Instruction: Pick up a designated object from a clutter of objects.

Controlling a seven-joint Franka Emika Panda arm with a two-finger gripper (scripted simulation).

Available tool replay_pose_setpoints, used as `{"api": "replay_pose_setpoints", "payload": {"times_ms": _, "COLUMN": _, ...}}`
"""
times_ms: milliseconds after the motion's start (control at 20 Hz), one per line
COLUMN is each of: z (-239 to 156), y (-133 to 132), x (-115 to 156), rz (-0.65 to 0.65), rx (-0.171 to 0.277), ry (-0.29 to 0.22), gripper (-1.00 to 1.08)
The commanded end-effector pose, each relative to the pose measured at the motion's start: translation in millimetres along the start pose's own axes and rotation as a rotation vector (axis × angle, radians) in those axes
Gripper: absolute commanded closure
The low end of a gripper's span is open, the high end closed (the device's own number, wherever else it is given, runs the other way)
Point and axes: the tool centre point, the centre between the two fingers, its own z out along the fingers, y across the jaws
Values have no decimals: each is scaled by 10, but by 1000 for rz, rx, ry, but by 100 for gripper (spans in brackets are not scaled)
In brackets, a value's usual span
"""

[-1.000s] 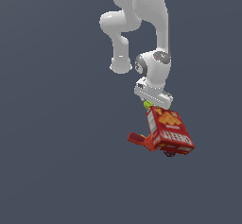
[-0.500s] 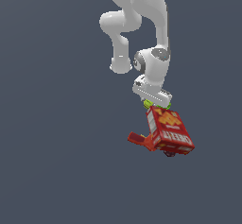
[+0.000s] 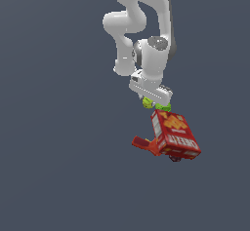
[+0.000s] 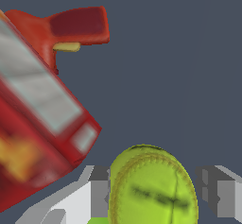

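Observation:
The yellow-green lump [image 4: 152, 186] sits between my two fingers, and both pads touch its sides. In the exterior view the lump [image 3: 147, 103] shows just under the hand. My gripper [image 3: 150, 97] is shut on it and hangs above the heap. The red printed box [image 3: 175, 135] lies tilted below, toward the exterior view's right. It also fills one side of the wrist view [image 4: 38, 119]. The pure-green cylinder-like object [image 3: 164, 107] peeks out by the box's top edge. The orange-red flat piece [image 3: 144, 144] lies beside the box and also shows in the wrist view [image 4: 71, 29].
Plain dark grey floor [image 3: 58, 166] lies all around the heap. A small dark part [image 3: 175, 158] pokes out under the box's lower edge. My white arm [image 3: 141, 25] rises above the hand.
My hand has moved slightly up and toward the exterior view's left with the yellow-green lump between its fingers. The box and the flat piece have stayed put.

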Motion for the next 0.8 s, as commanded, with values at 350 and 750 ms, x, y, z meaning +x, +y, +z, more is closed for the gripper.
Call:
{"api": "replay_pose_setpoints", "payload": {"times_ms": 350, "z": -742, "y": 341, "x": 485, "rz": -7, "rx": -2, "ry": -9, "gripper": 108}}
{"api": "replay_pose_setpoints", "payload": {"times_ms": 750, "z": -1407, "y": 650, "x": 943, "rz": -12, "rx": -9, "ry": -14, "gripper": 108}}
